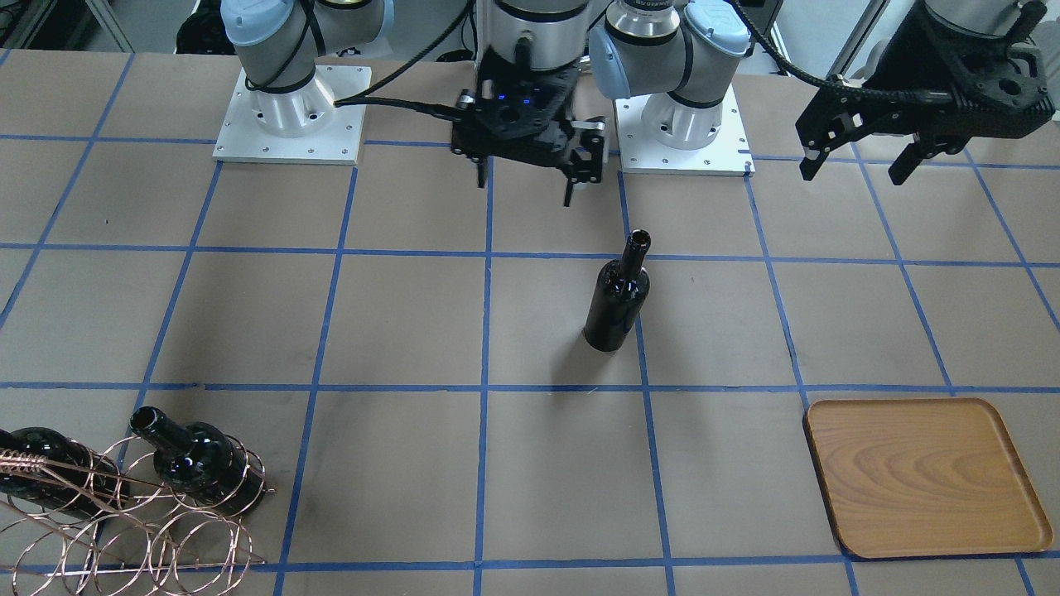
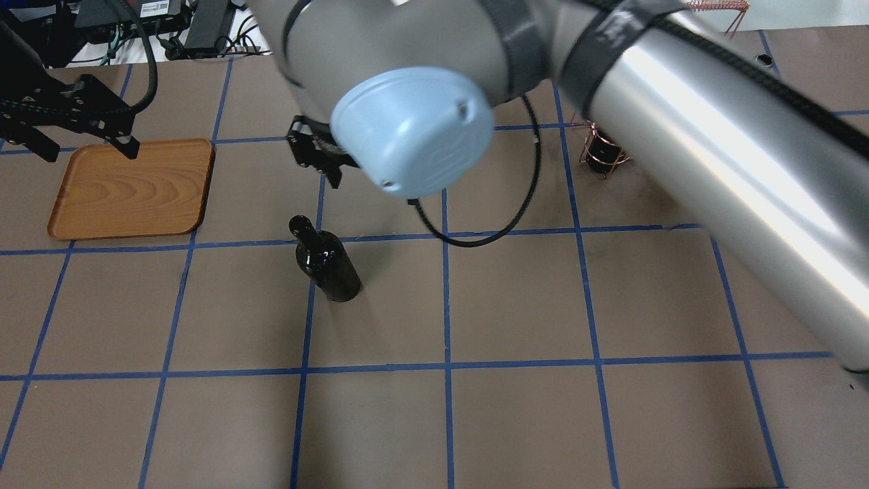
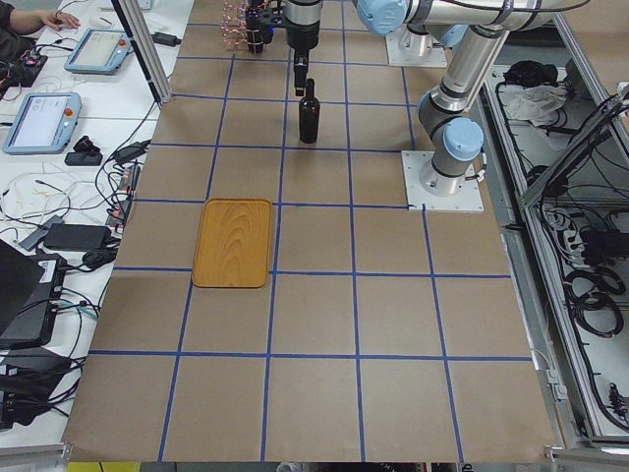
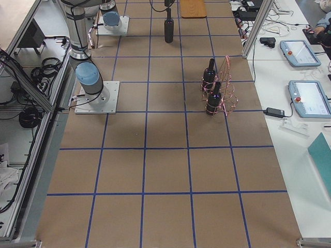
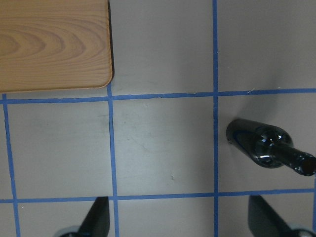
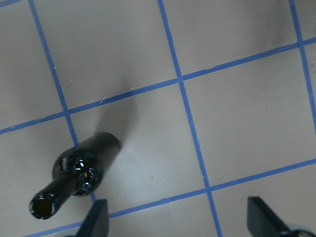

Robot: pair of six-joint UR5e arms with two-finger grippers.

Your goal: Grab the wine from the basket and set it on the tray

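Note:
One wine bottle (image 1: 617, 298) stands upright on the table near the middle, free of both grippers; it also shows in the overhead view (image 2: 326, 261). Two more bottles (image 1: 195, 459) stand in the copper wire basket (image 1: 141, 521). The wooden tray (image 1: 923, 476) lies bare at the robot's left. My left gripper (image 1: 853, 175) is open and empty, raised near the tray (image 2: 132, 187). My right gripper (image 1: 526, 190) is open and empty, raised above the table just behind the standing bottle (image 6: 81, 170). The left wrist view shows the tray corner (image 5: 54, 44) and the bottle (image 5: 261, 145).
The brown table top is marked with blue tape lines (image 1: 484, 331). The two arm bases (image 1: 290, 116) stand at the robot's side. My right arm's elbow (image 2: 414, 129) hides much of the overhead view. The basket (image 4: 222, 88) stands at the robot's far right.

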